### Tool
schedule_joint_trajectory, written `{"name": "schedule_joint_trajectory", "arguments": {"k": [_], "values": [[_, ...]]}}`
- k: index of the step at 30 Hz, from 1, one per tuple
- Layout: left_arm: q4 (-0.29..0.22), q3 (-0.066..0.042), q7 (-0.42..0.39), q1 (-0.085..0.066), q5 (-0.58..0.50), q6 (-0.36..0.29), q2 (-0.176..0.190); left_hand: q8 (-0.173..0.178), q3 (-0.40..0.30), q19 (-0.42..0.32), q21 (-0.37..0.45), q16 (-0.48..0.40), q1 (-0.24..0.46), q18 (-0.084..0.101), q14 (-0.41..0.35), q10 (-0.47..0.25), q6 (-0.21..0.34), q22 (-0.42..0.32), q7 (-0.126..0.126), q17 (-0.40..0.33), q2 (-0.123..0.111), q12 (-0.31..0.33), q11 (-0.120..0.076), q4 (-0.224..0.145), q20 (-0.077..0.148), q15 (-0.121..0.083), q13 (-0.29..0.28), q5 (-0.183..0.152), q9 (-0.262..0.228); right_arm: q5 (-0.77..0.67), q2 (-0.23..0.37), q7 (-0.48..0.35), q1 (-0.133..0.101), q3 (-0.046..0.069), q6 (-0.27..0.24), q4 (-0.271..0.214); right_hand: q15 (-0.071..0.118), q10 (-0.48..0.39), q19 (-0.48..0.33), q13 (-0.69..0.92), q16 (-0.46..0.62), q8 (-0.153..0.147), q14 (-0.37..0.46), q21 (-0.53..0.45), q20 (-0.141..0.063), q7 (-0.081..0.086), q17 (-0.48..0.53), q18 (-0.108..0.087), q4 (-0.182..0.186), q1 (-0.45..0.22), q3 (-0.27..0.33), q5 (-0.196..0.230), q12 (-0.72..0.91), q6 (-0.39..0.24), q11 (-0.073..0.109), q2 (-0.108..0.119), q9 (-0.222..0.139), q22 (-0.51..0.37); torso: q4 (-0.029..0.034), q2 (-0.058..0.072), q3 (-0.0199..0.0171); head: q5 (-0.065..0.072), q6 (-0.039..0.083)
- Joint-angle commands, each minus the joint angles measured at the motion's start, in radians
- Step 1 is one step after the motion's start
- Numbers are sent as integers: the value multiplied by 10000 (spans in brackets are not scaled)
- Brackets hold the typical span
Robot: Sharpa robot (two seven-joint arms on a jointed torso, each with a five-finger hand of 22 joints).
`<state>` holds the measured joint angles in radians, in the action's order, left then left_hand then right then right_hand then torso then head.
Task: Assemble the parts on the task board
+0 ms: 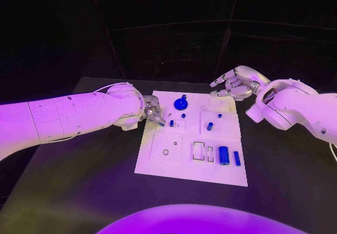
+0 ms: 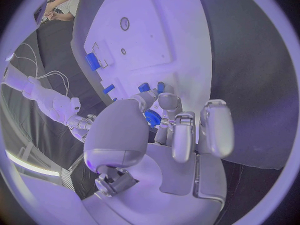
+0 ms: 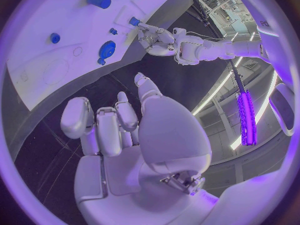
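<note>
The left hand (image 1: 150,113) pinched a small blue peg (image 1: 160,124) at the task board's (image 1: 161,168) left edge and was best lowered slowly, upright, into its hole, while the right hand (image 1: 237,83) hovered with loosely curled fingers holding nothing, beyond the far-right corner.

Black desk (image 1: 84,185), white task board (image 1: 189,168) at centre. Left hand (image 1: 151,113) at board's left edge, fingers (image 1: 159,120) touching a small blue part (image 1: 160,124). Right hand (image 1: 237,84) above board's far right corner, fingers curled, nothing in them. Round blue part (image 1: 181,103) near far edge; blue cylinder (image 1: 224,155) near corner.
</note>
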<state>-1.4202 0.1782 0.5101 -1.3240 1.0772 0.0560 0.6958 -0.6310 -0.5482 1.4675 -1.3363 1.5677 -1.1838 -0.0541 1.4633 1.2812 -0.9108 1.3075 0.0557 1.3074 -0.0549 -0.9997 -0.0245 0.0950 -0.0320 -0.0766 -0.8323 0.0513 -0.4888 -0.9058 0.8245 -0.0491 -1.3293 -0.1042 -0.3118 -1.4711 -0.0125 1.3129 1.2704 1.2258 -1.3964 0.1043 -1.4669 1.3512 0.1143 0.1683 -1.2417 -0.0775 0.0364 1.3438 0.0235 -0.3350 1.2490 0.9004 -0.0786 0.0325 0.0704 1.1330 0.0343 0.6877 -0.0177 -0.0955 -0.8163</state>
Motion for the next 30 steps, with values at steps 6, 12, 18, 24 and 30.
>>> {"name": "schedule_joint_trajectory", "arguments": {"k": [6, 12, 18, 24, 30], "values": [[112, 16, 115, 11, 91, 288, -95, -203, -1032, 239, -126, 31, 311, -39, 1075, 251, -181, 421, -146, 2634, -182, -252, -56, -1043, 72, -85, -196, 49, -43, -18, 6, -41, -18, 7, 51, -20, 78, -71, -77, -13, 61, 35, -324, -49, 17, 8, 5, -184, -21, -21, 56, -26, -42, -55, -21, -101, 1, -9, -13, 0, -5, 4, -11], [237, 16, 118, 10, 90, 435, -217, -253, -448, 272, -200, 31, 831, -18, 1075, 318, -346, 512, -233, 2634, -334, -332, -122, -749, 113, -136, -261, 38, 15, -20, 14, -38, -18, 7, 45, -31, 78, -71, -77, -13, 61, 35, -324, -49, 17, 8, 5, -184, -21, -21, 56, -26, -42, -55, -21, -101, 1, -9, -16, 1, -6, 12, -23], [366, 16, 122, 9, 90, 563, -326, -257, -65, 310, -294, 31, 1048, 6, 1075, 386, -476, 617, -266, 2634, -288, -440, -149, -565, 142, -163, -382, 41, 84, -22, 22, -36, -19, 7, 33, -42, 78, -71, -77, -13, 61, 35, -324, -49, 17, 8, 5, -184, -21, -21, 56, -26, -42, -55, -21, -101, 1, -9, -10, 2, -8, 32, -31], [478, 16, 123, 8, 90, 584, -405, -256, 21, 320, -318, 31, 1087, 13, 1075, 401, -512, 644, -275, 2634, -249, -458, -156, -518, 148, -169, -402, 43, 107, -22, 25, -37, -19, 7, 24, -54, 78, -71, -77, -13, 61, 35, -324, -49, 17, 8, 5, -184, -21, -21, 56, -26, -42, -55, -21, -101, 1, -9, -8, 5, -5, 37, -38], [646, 16, 122, 6, 90, 575, -490, -248, 117, 320, -317, 31, 1138, 13, 1075, 407, -536, 648, -278, 2634, -213, -460, -159, -457, 154, -173, -403, 43, 134, -23, 32, -36, -19, 7, 16, -64, 81, -75, -92, -29, 82, 47, -325, -75, 15, 6, 25, -190, -9, -16, 90, -43, -48, -55, -19, -120, 2, -42, -8, 0, -4, 45, -38]]}}
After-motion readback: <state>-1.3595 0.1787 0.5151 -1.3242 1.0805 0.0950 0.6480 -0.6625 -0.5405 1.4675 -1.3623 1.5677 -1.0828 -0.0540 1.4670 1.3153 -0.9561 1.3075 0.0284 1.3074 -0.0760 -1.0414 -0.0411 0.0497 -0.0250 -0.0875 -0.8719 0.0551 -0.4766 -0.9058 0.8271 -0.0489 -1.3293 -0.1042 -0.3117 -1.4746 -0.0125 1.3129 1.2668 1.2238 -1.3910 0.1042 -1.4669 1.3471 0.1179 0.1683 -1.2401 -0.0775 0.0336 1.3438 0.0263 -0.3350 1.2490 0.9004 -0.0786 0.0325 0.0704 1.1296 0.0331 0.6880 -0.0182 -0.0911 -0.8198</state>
